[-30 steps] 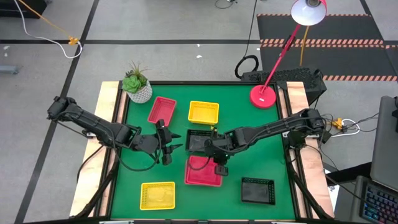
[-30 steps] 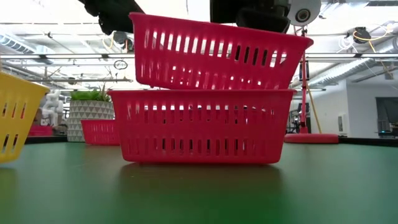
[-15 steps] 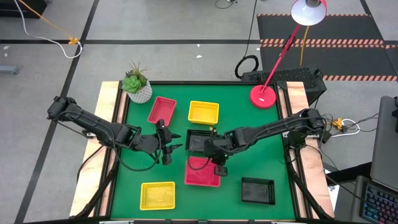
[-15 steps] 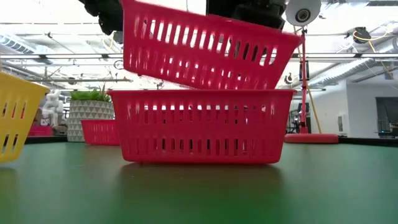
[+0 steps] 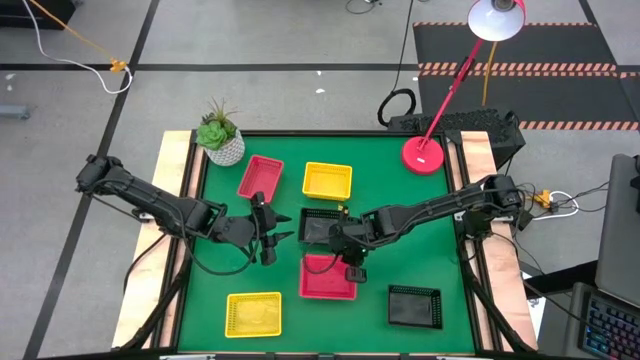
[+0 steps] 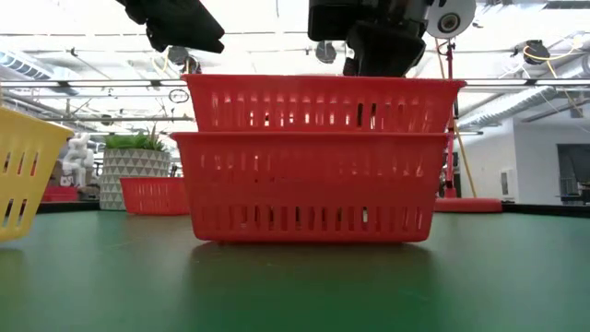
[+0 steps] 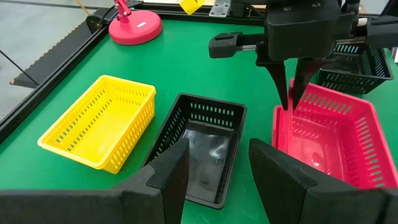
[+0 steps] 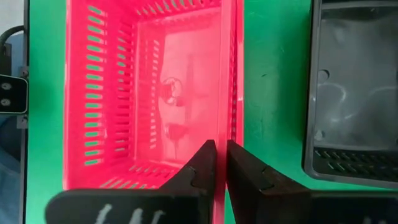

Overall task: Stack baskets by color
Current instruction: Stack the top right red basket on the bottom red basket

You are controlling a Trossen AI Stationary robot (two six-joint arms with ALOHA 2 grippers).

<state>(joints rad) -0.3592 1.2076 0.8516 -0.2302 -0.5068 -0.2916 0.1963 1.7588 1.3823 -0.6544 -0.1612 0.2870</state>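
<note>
Two red baskets are nested near the table's middle: the upper one [image 6: 323,103] sits level inside the lower one [image 6: 313,189], which rests on the green table. My right gripper [image 8: 221,155] reaches in from the right and is shut on the upper basket's far wall. My left gripper [image 7: 217,180] hangs open left of the stack, above the table, with nothing between its fingers. A black basket [image 5: 318,225] stands just beyond the stack. A red basket [image 5: 260,177] and a yellow one [image 5: 327,180] stand farther back. Another yellow [image 5: 253,313] and another black [image 5: 415,307] stand near the front. My right gripper has the upper red basket's far long wall [image 8: 233,112] between its two fingers, toward that wall's right end, one finger inside the basket and one outside. The fingers slant down from the table's right. The basket sits level, nested in the lower red basket.
A white plant pot [image 5: 222,140] stands at the far left corner and a red lamp base [image 5: 424,155] at the far right. Open green table lies between the red stack and the front yellow basket.
The upper red basket hung above the lower one, tipped with its right end down. It has come down and now sits level inside the lower basket. My right gripper has kept its place over the stack.
</note>
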